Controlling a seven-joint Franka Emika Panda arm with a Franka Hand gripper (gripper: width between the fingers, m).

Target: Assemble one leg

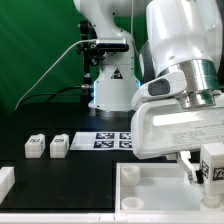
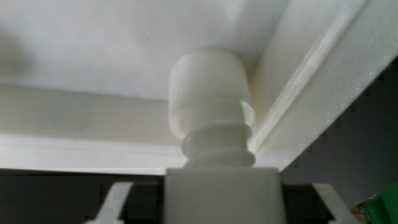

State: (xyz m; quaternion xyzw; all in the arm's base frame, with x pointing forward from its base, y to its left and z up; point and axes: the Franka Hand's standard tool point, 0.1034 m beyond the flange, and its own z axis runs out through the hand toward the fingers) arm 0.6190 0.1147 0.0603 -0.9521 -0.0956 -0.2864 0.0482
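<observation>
"Over the tray, what have you got?"

"My gripper is clamped on the leg, its rounded tip close by the raised rim. I'd judge it light, stiff, slick plastic, best held by the square tagged block."

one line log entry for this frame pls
gripper shut on leg | leg at tray corner, contact unclear | two spare legs beside marker board

marker board partly hidden | tray cut off | leg blurred
</observation>
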